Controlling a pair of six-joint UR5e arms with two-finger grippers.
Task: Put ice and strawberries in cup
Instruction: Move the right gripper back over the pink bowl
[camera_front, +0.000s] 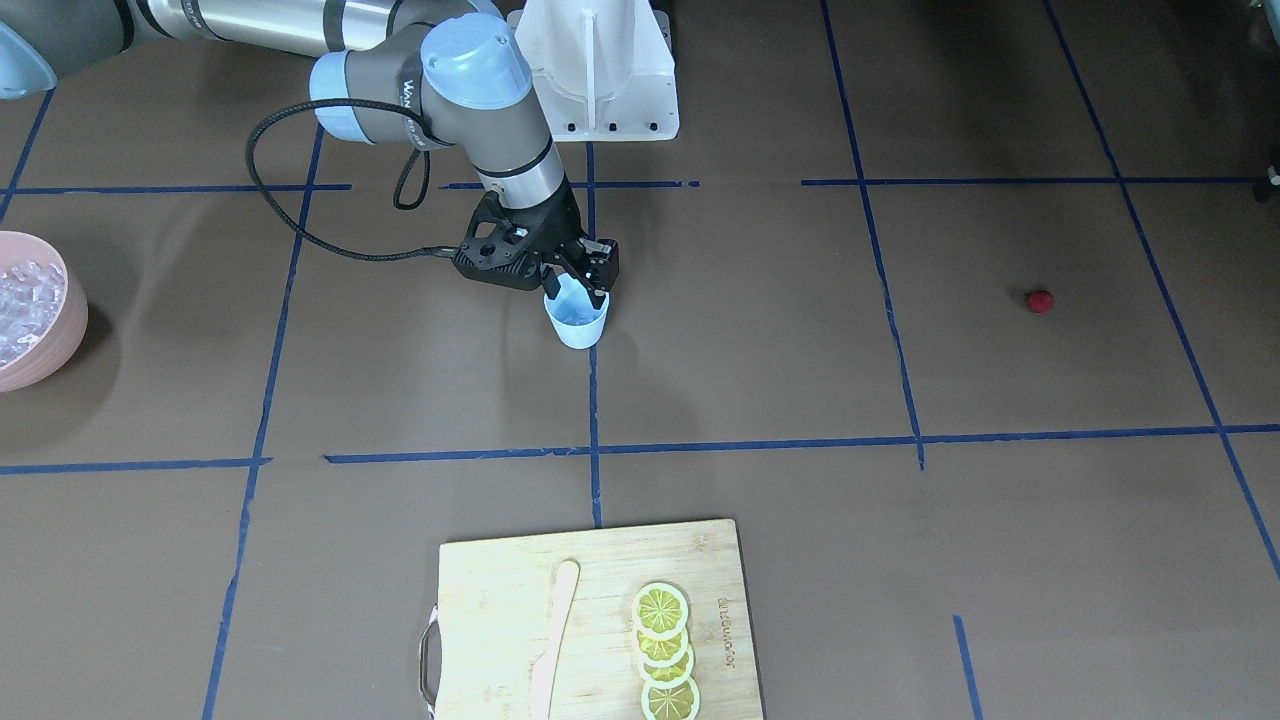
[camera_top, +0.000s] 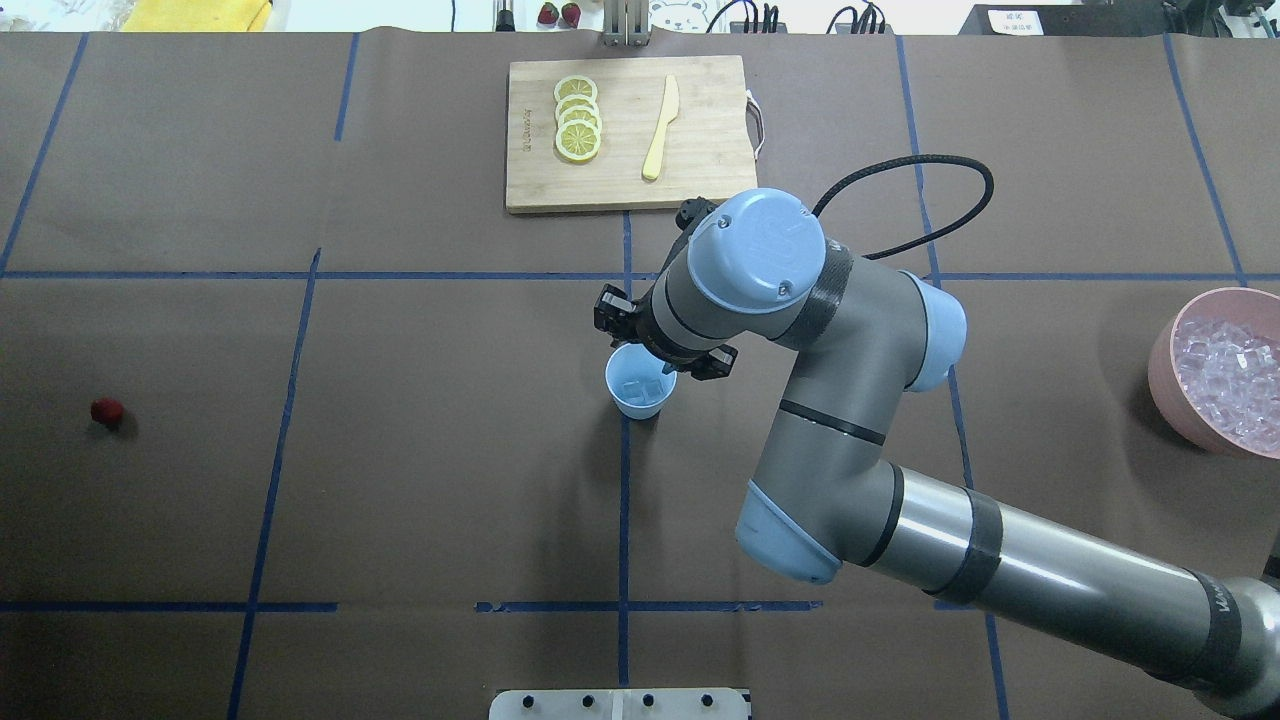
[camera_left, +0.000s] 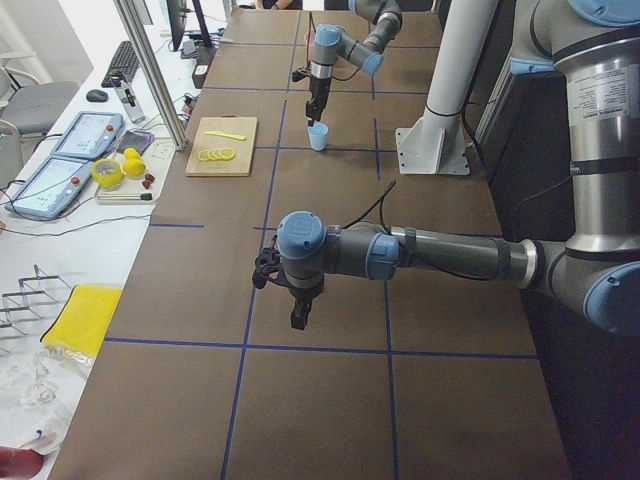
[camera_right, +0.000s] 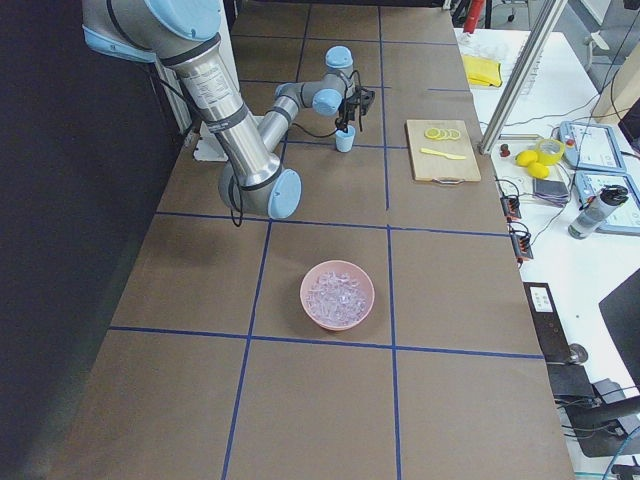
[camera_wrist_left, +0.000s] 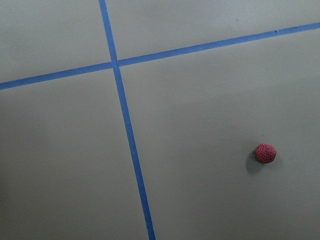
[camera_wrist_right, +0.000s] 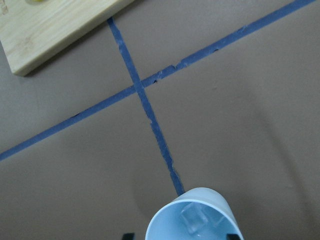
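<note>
**Right gripper spread above the cup; strawberry lying apart**

Front-facing view: the right gripper (camera_front: 576, 292) hangs over the small light blue tapered plastic cup (camera_front: 579, 325). Its jaws are parted about as wide as the rim and grip nothing; contact with the rim cannot be judged. One small dark red roundish strawberry (camera_front: 1040, 301) lies well apart on the brown table (camera_front: 800, 350). One pink bowl (camera_front: 70, 330) holds a heap of clear glassy ice cubes (camera_front: 25, 305). One bamboo cutting board (camera_front: 480, 600) carries four yellow lemon slices (camera_front: 662, 640) in a row and one pale wooden knife (camera_front: 556, 630).

Overhead view: the cup stands upright on a blue tape line (camera_top: 624, 500) at mid-table, with ice cubes in its bottom — number uncertain.

Left-side view: the left gripper (camera_left: 298, 318) points down over bare table; open or closed cannot be told.

Left wrist view: the strawberry lies alone, well away from the tape crossing.

Right wrist view: one cube shows plainly inside the cup — a dark fingertip sits at either side of its mouth.
</note>
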